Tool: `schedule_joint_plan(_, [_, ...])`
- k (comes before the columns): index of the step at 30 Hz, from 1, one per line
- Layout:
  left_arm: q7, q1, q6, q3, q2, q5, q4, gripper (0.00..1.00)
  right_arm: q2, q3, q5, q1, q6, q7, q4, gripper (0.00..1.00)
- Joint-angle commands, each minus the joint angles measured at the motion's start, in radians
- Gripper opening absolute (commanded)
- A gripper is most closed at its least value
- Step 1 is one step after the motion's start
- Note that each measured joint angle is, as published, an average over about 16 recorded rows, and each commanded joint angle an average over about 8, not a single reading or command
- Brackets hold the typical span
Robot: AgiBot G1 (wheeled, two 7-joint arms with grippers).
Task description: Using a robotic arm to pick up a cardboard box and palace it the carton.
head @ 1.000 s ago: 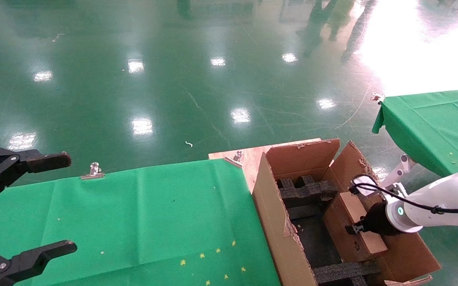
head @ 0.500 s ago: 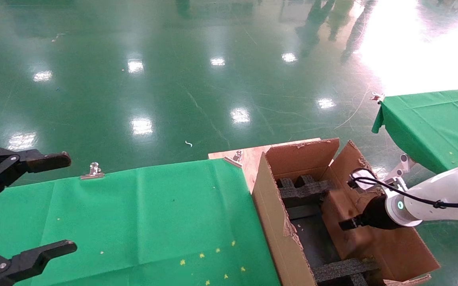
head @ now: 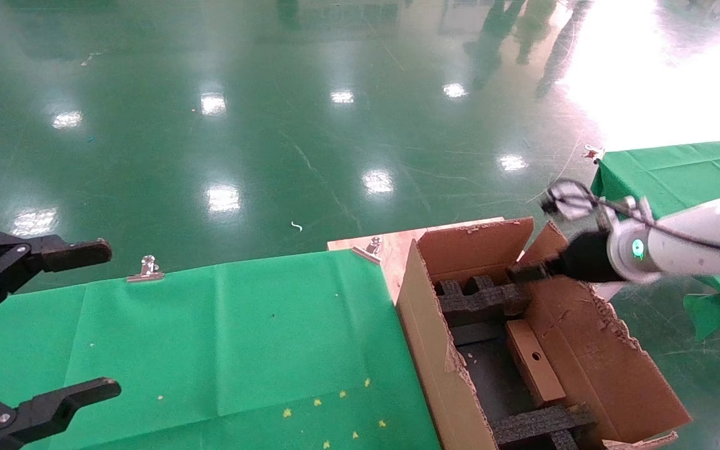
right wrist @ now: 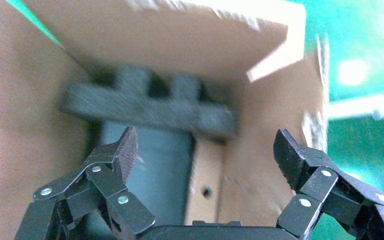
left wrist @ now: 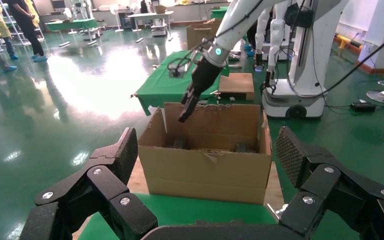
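Observation:
The carton (head: pixel 425 325) stands open at the right end of the green table, with black foam inserts (head: pixel 479 300) inside. The cardboard box (head: pixel 534 365) rests on its edge inside, against the carton's right wall, round hole up. My right gripper (head: pixel 522 273) hovers open and empty above the carton's far end, on the white robotic arm (head: pixel 697 240). In the right wrist view the open gripper (right wrist: pixel 207 147) looks down on the box (right wrist: pixel 202 180) and foam (right wrist: pixel 150 107). My left gripper (head: pixel 107 319) is parked open at the left; the left wrist view (left wrist: pixel 207 155) faces the carton (left wrist: pixel 205 170).
A green-cloth table (head: pixel 210 337) with a binder clip (head: pixel 145 269) fills the foreground. A wooden board (head: pixel 391 247) lies under the carton. A second green table (head: pixel 679 187) stands at the right. Shiny green floor lies beyond.
My right gripper has let go of the cardboard box and risen out of the carton toward its far end. The box now rests lower inside. The left arm has not moved.

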Motion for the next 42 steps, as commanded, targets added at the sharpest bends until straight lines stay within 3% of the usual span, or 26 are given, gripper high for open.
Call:
schedule_joint_plan(1, [0.0,0.0,0.0,0.0,0.0,0.0,0.0,1.0,0.016,0.02,0.011,0.041,0.001,-0.011,0.048,1.0])
schedule_joint_plan(6, [0.0,0.0,0.0,0.0,0.0,0.0,0.0,1.0,0.047,0.097,0.167,0.097,-0.047,-0.147,0.136,1.0])
schedule_joint_plan(12, [0.0,0.0,0.0,0.0,0.0,0.0,0.0,1.0,0.063,0.207,0.441,0.124,-0.191,-0.367,0.152,1.0])
schedule_joint_plan(16, [0.0,0.0,0.0,0.0,0.0,-0.001,0.0,1.0,0.078,0.258,0.57,0.131,-0.269,-0.44,0.156,1.0])
schedule_joint_plan(19, [0.0,0.0,-0.001,0.0,0.0,-0.001,0.0,1.0,0.082,0.272,0.605,0.132,-0.291,-0.451,0.156,1.0])
schedule_joint_plan(27, [0.0,0.0,-0.001,0.0,0.0,-0.001,0.0,1.0,0.072,0.287,0.568,0.102,-0.276,-0.447,0.15,1.0])
schedule_joint_plan(42, [0.0,0.0,-0.001,0.0,0.0,-0.001,0.0,1.0,0.035,0.641,0.622,-0.153,-0.424,-0.672,0.133,1.0])
